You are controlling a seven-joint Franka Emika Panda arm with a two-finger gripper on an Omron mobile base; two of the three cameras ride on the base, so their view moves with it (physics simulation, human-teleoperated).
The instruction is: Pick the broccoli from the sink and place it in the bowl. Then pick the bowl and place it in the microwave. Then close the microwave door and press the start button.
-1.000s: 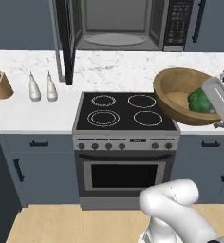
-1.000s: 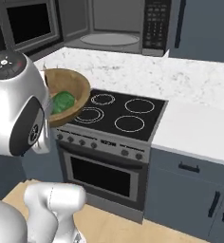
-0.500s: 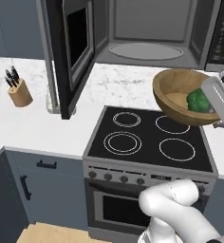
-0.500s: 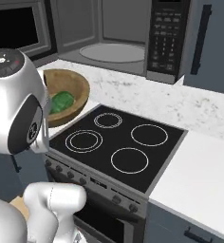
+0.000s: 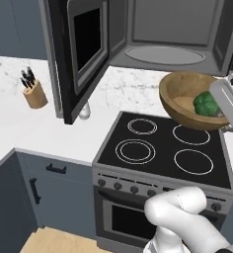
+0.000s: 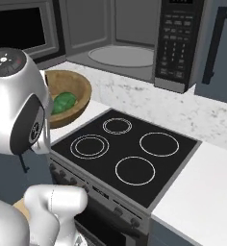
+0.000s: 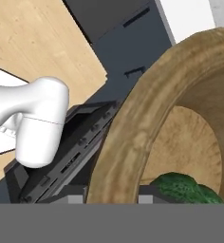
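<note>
The bowl [image 5: 187, 101] is held in the air over the right rear corner of the stove [image 5: 163, 148], below and in front of the open microwave [image 5: 173, 37], with the broccoli [image 5: 207, 104] lying loose inside it against the wall nearest the arm. In the hand view the bowl's thick wooden rim [image 7: 133, 128] runs up from the bottom edge where the fingers sit, so I judge the fingers are pinched narrow on the rim at that side, though the tips themselves are hard to make out.

The bowl looks rigid and fairly light, but a one-sided rim grip leaves it free to droop or twist; it is probably best kept level. The smooth wood could slip under a light pinch. The broccoli is small, unrestrained and would likely roll out if the bowl tips.

Above the stove, the microwave cavity [image 6: 115, 33] is empty, its round turntable [image 5: 163, 54] bare and ready to receive the bowl. The microwave door [image 5: 76, 54] hangs swung out at the left of the stove, clear of a straight path in. The control panel [image 6: 175, 43] flanks the opening on the right. A knife block [image 5: 33, 91] stands on the counter [image 5: 24, 128] well to the left of the stove, out of the way.
</note>
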